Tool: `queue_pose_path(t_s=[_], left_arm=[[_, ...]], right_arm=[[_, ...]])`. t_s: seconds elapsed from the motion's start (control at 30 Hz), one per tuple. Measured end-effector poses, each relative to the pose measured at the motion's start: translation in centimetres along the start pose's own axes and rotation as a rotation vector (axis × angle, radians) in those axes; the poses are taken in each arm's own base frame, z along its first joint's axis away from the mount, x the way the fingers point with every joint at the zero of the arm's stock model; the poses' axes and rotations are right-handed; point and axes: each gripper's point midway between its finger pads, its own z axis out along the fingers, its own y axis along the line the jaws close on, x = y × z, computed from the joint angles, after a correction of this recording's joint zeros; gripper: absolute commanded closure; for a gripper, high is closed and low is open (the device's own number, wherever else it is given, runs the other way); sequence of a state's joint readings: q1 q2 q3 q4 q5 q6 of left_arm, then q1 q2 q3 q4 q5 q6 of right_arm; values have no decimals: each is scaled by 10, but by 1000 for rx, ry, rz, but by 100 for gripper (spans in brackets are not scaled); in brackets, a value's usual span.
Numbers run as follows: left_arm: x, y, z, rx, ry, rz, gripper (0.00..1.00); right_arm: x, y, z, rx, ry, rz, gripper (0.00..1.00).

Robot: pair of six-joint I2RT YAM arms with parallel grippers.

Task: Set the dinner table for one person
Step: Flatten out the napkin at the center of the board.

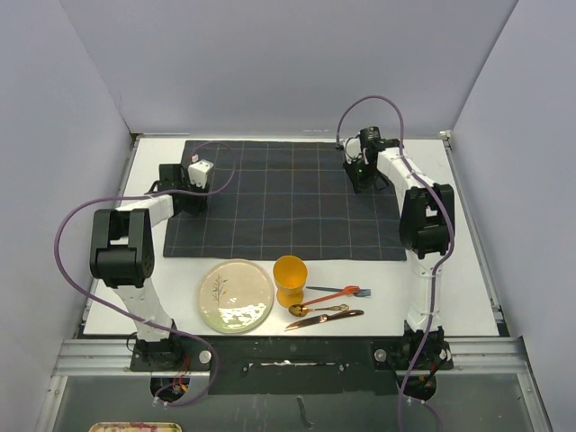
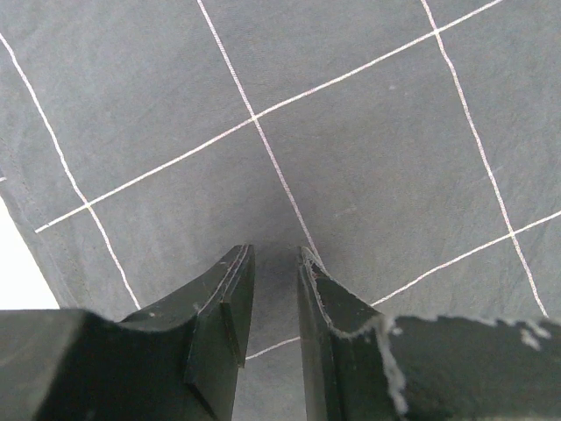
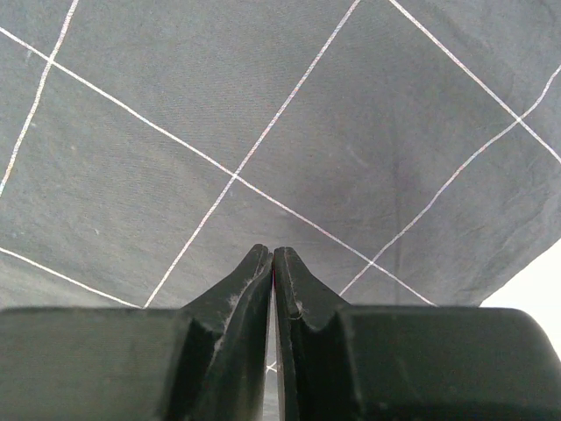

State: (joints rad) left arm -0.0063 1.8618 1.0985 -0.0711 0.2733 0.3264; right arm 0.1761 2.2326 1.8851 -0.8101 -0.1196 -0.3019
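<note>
Overall, the dinner table (image 1: 468,297) lies flat with its long axis running left to right across the top view. Its metal rail (image 1: 288,346) runs along the near edge, by the arm bases. A dark grey grid cloth (image 1: 288,202) covers the far middle of it.

Left gripper (image 2: 273,254): positioned over the cloth's left edge, tips pointing down at the fabric. The fingers (image 2: 228,289) stand a narrow gap apart, and flat cloth shows in the gap. Whether the tips touch the fabric cannot be told. Bare tabletop shows just beyond the cloth's edge, to the lower left of these fingers.

Right gripper (image 3: 271,253): positioned over the cloth's far right corner, fingers pressed together with only a sliver between them. Whether any fabric is pinched cannot be told. Bare tabletop shows at the lower right of its view.

Near side of the table, well apart from both grippers: a cream plate (image 1: 237,295), an upright orange cup (image 1: 290,279) just beside it, then a fork (image 1: 360,292), a gold spoon (image 1: 315,309) and a knife (image 1: 324,319).
</note>
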Motion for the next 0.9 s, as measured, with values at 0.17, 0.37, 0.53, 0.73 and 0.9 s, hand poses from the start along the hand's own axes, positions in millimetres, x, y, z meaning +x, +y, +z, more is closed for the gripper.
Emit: queue_pose_path(t_s=[0.17,0.37,0.53,0.73,0.9], left_arm=[[5,-3,4,7,19,7,77],[2,-8,5,13,37,31,80],[-2,-10,5,9,47,50,81],[7,-12,3,6,88,59,83],[13,-11,1,2,116,64,84]], right_arm=[[-3,-1,-2,1,-1,0,93],[-13,-5,0,4,-20,-3,94],[-2,-2,11,-14,22,2,96],[9,3,12,-33,66,8,99],[13,5,11,-43,80,9,100]])
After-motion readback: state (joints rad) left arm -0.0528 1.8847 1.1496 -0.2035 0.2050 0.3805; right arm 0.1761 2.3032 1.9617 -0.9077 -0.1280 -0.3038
